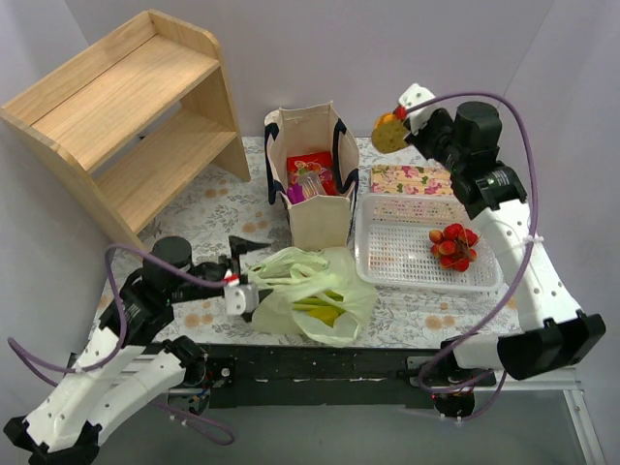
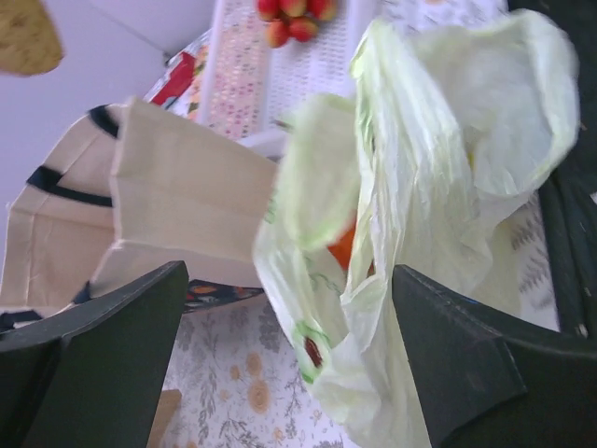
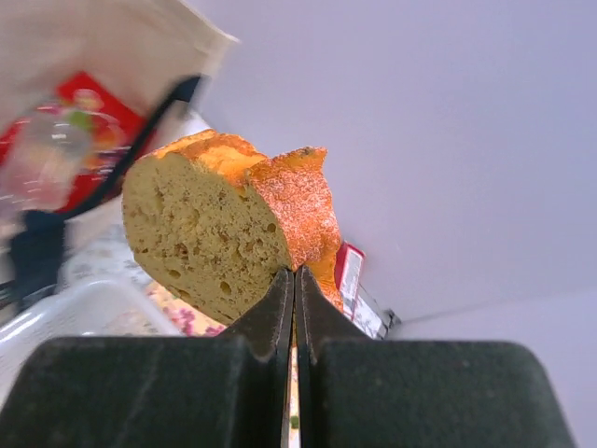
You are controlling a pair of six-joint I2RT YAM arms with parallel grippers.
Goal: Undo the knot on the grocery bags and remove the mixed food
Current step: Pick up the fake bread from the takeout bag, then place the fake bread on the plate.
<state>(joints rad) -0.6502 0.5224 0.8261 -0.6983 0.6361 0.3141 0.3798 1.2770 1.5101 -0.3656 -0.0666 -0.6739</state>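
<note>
The green bag (image 1: 310,300) slumps at 6 o'clock of the tote (image 1: 310,184), seemingly untied. The left gripper (image 1: 244,273) gapes wide at its 9 o'clock. The right gripper (image 1: 397,121) pinches a piece of bread aloft: unloading step; next, lower it into the basket (image 1: 397,247) at its 5 o'clock.

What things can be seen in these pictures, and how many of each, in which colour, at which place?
wooden shelf: one, light wood, far left
canvas tote: one, beige with navy straps, centre back, open
packets: count unclear, red and purple, inside the tote
plastic bag: one, pale green, in front of the tote
basket: one, white, right of the tote
strawberries: one cluster, red, in the basket
patterned pack: one, floral, behind the basket
piece of bread: one, brown, held in the air
left gripper: open, at the plastic bag
right gripper: shut on the piece of bread
</note>
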